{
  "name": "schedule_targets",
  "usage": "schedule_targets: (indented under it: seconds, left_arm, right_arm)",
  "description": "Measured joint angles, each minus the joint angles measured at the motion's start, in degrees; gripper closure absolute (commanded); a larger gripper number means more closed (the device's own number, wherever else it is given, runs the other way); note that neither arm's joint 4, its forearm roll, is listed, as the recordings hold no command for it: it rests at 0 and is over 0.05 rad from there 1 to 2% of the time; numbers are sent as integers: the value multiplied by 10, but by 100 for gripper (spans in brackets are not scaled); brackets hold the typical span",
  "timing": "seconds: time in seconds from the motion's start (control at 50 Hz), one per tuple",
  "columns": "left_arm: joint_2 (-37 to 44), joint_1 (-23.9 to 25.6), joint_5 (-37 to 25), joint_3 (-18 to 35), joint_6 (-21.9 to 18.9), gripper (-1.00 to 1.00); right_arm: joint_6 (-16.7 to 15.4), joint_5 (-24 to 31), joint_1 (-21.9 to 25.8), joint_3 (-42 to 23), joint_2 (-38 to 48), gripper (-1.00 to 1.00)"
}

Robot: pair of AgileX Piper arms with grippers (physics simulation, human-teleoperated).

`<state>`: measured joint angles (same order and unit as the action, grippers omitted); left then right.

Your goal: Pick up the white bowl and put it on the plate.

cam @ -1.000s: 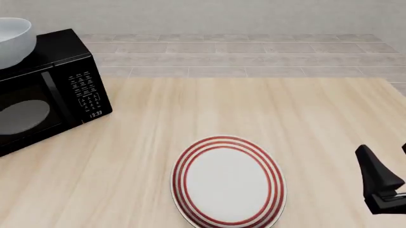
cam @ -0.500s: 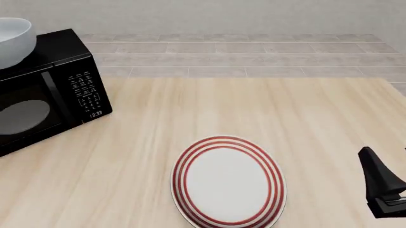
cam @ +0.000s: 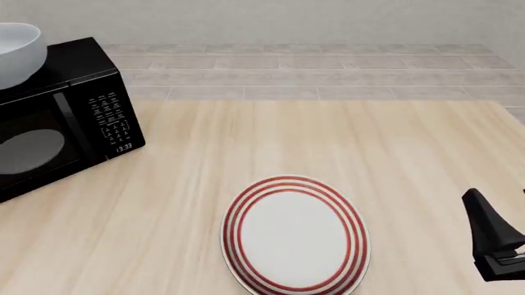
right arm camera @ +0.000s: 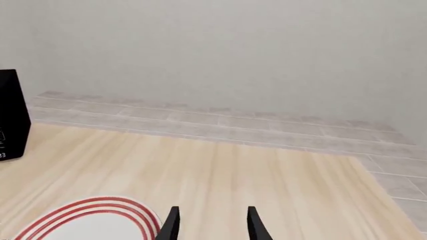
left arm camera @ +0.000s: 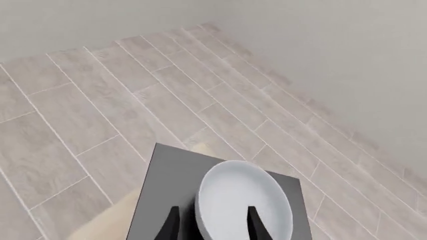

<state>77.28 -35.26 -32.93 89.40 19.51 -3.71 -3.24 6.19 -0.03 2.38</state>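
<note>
white bowl [cam: 16, 52]: sitting up on top of the black microwave [cam: 66, 110], way out at about 10 o'clock on the table [cam: 328, 135] in the front view, half cut off by the frame edge

plate [cam: 296, 233]: red-ringed one, flat on the table at roughly 6 o'clock, nothing on it, well apart from the bowl

left gripper [left arm camera: 212, 225]: only shows in its own wrist cam, hanging above the bowl [left arm camera: 243, 205] and looking down into it; fingers are spread with the near part of the rim lying between the tips in that view, not pinching anything; can't tell how high above it is

right gripper [right arm camera: 212, 222]: parked off at about 4 o'clock near the table's edge, just right of the plate [right arm camera: 87, 222]; fingers spread, nothing in them, looks idle

step in hand: I'd say it's the approach for the pick, bowl not grabbed yet

next move: probably drop the left gripper so one finger goes inside the rim and one outside, close on the wall, lift clear of the microwave, then carry it over to the plate; glossy thin rim, so it might slip if the bite is shallow
</note>
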Motion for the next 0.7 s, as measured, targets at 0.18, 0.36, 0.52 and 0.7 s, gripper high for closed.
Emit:
schedule_targets:
  seconds: [0.18,0.36,0.52,0.7]
  left_arm:
    - [35,-13,-1,16,-6,-100]
    - [66,-18,9,16,-13,-100]
    - [92,-15,25,7,-17,-100]
    - [117,-8,41,-3,-24,-100]
  right_arm:
    - [0,0,1,0,-1,-100]
    - [0,-1,0,0,0,-100]
    - [0,-5,1,0,2,-100]
    - [5,-19,4,0,15,-100]
